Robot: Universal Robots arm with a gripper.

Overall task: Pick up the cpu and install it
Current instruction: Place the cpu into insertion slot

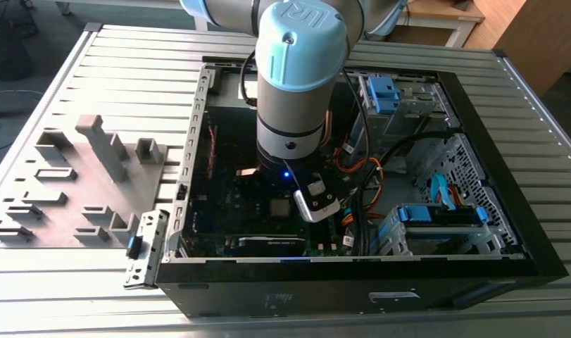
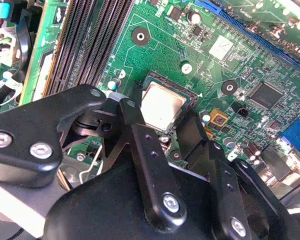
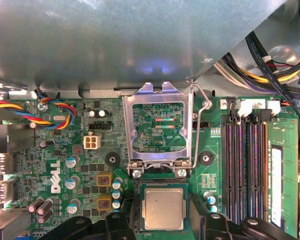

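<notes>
Cpu [image 3: 162, 207] sits flat in socket [image 3: 162, 185] on mobo [image 3: 65, 150], load frame [image 3: 160, 95] flipped up beside it; gripper [image 2: 160, 116] hangs right over cpu, clamped or released, can't tell.

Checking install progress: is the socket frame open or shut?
Open: in the first wrist view the frame stands flipped back, with the cpu lying uncovered beside it.
</notes>
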